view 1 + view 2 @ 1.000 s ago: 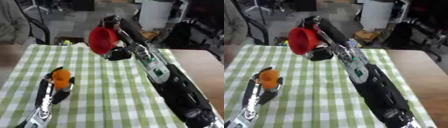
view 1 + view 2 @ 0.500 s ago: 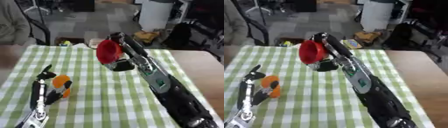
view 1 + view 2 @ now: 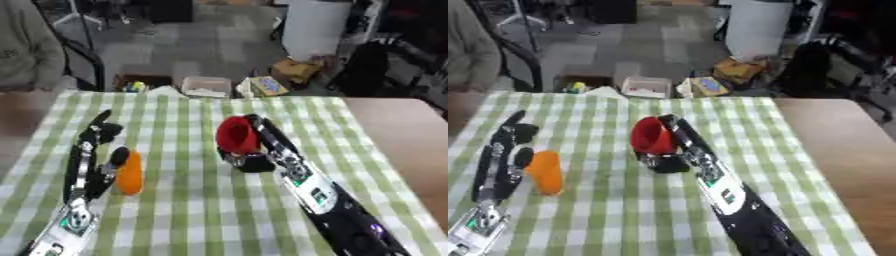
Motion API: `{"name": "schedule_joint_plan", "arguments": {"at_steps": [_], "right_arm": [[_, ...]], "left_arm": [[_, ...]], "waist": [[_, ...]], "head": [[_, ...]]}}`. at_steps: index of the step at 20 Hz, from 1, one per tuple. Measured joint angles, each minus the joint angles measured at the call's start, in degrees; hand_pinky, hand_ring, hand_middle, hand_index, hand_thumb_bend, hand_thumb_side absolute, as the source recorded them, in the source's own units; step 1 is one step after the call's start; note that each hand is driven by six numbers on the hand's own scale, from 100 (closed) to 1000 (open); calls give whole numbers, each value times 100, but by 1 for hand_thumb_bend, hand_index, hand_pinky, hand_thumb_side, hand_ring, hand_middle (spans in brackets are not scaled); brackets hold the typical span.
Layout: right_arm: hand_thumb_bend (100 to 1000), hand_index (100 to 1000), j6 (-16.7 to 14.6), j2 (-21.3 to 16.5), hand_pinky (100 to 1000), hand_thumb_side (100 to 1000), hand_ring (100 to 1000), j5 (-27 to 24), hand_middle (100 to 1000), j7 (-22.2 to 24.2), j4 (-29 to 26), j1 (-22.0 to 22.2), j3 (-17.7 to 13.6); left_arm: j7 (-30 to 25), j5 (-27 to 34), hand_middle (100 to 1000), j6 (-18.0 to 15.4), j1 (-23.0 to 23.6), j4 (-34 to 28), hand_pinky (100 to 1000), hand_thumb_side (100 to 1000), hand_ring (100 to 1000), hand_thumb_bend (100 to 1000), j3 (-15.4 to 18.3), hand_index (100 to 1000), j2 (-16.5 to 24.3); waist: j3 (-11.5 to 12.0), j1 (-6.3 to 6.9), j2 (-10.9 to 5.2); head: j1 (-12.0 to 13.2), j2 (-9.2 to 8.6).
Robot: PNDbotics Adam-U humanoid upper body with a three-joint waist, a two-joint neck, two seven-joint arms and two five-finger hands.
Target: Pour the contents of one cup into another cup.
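A red cup (image 3: 234,134) is held tilted on its side, low over the green checked tablecloth (image 3: 184,210) near the middle, with my right hand (image 3: 255,159) shut on it. Its arm runs down to the lower right. An orange cup (image 3: 544,172) stands upright on the cloth at the left. Beside it is my left hand (image 3: 90,150), fingers open but bent, tips curving to the right, thumb close to the cup's rim. I cannot see what is inside the orange cup.
A bare brown tabletop (image 3: 402,135) adjoins the cloth on the right. Past the far edge lie boxes on the floor (image 3: 206,86), a white bin (image 3: 311,27) and a dark chair frame (image 3: 83,65). A person sits at the far left.
My right hand has brought the red cup down from high over the far edge to low over the table's middle. The left hand's fingers have opened wider beside the orange cup.
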Motion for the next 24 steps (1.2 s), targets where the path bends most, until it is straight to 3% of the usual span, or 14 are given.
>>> {"name": "schedule_joint_plan", "arguments": {"at_steps": [1, 3, 5, 7, 10, 14, 15, 16, 24], "right_arm": [[269, 562, 6, 35, 500, 244, 357, -13, 315, -1, 63, 28, -1], [326, 576, 8, 94, 532, 296, 405, -13, 332, 25, 167, 77, -2], [531, 627, -7, 126, 647, 462, 506, 20, 402, 103, 246, 114, 5], [620, 674, -40, 154, 697, 548, 546, 112, 446, 237, 320, 139, 11], [672, 736, -133, 155, 767, 604, 610, 343, 511, 491, 395, 166, 45], [701, 819, -326, 146, 841, 613, 697, 794, 604, 776, 418, 167, 44], [648, 847, -369, 139, 863, 656, 722, 901, 646, 813, 418, 168, 40], [718, 853, -412, 123, 869, 625, 728, 999, 655, 833, 418, 169, 34], [728, 874, -442, -171, 865, 651, 724, 1166, 680, 544, 63, 185, -282]], "left_arm": [[-131, 160, 664, 89, 12, -183, 759, 1000, 737, 953, -12, 933, 21], [-334, 459, 664, 265, 44, -532, 759, 1000, 737, 936, -15, 933, 49], [-469, 699, 664, 416, 67, -820, 759, 1000, 737, 910, -14, 934, 84], [-548, 895, 664, 540, 105, -1034, 758, 1000, 737, 892, -12, 935, 89], [-615, 1025, 665, 672, 159, -1211, 760, 1000, 738, 883, -10, 936, 89], [-642, 1048, 665, 735, 214, -1285, 759, 1000, 738, 876, 22, 937, 89], [-644, 1051, 665, 736, 232, -1305, 759, 1000, 738, 875, 25, 937, 89], [-644, 1057, 665, 737, 247, -1315, 759, 1000, 738, 874, 26, 937, 89], [-713, 1083, 671, 718, 333, -1421, 762, 1000, 743, 872, 56, 938, 88]], "waist": [[6, 14, -1], [11, 33, -9], [12, 42, -14], [15, 56, -27], [16, 68, -39], [8, 71, -40], [5, 71, -40], [3, 71, -40], [-21, 52, -40]], "head": [[-1, 1], [-9, 11], [-17, 33], [-18, 46], [-19, 51], [-20, 56], [-20, 59], [-19, 71], [-10, 95]]}}
